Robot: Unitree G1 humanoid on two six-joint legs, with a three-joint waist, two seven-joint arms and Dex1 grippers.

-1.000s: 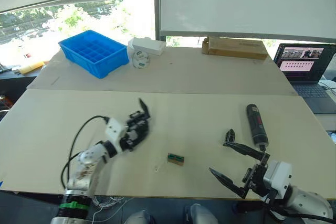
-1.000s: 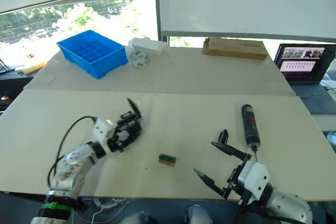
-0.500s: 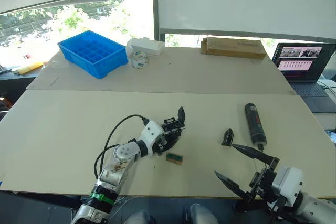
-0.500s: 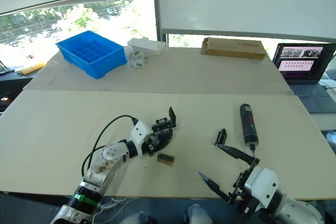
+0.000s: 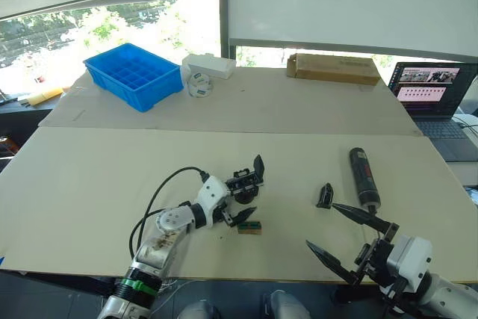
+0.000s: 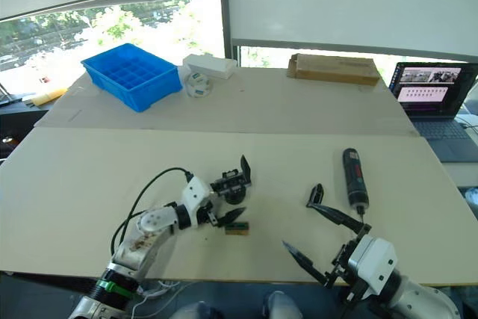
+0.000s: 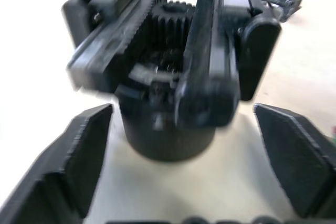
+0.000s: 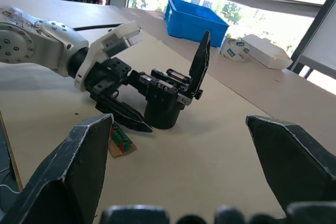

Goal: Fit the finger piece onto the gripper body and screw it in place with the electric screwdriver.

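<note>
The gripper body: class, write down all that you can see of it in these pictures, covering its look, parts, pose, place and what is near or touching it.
The gripper body is a small black assembly that looks like plastic. It has a round base, boxy bracket parts on top, a toothed gear between toothed rails, and one pointed finger rising at a slant. It stands upright on the pale table, left of the finger piece. The left gripper is open, one finger on each side of the base; contact cannot be told. A small green-brown block lies close by, apart.

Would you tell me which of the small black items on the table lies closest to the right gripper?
The finger piece, the short tapered wedge beside the electric screwdriver. The gripper body stands farther away, at the left gripper.
</note>
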